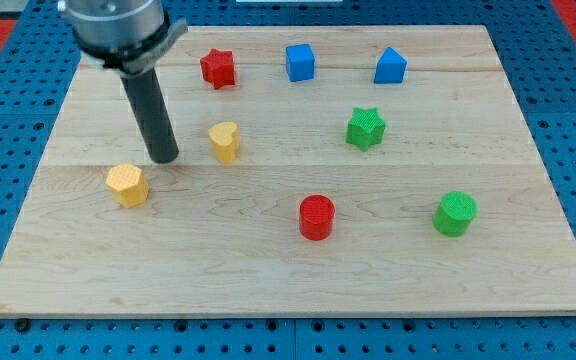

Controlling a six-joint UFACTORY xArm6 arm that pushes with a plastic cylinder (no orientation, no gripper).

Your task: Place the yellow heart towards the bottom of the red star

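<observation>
The yellow heart (224, 141) sits on the desk (268, 270) already below the red star (218, 68), some way apart. My tip (165, 158) rests just left of the heart, between it and the yellow hexagon (127, 185). The tool is a bare rod, grasping nothing. Pushing from here risks sliding the heart rightward, away from under the star.

Wooden board (528, 250) carries a yellow hexagon block (127, 185) at the view's left, blue cube (300, 61) and blue wedge-like block (389, 66) near the top, green star (365, 128) mid-right, red cylinder (316, 217) and green cylinder (455, 213) lower down.
</observation>
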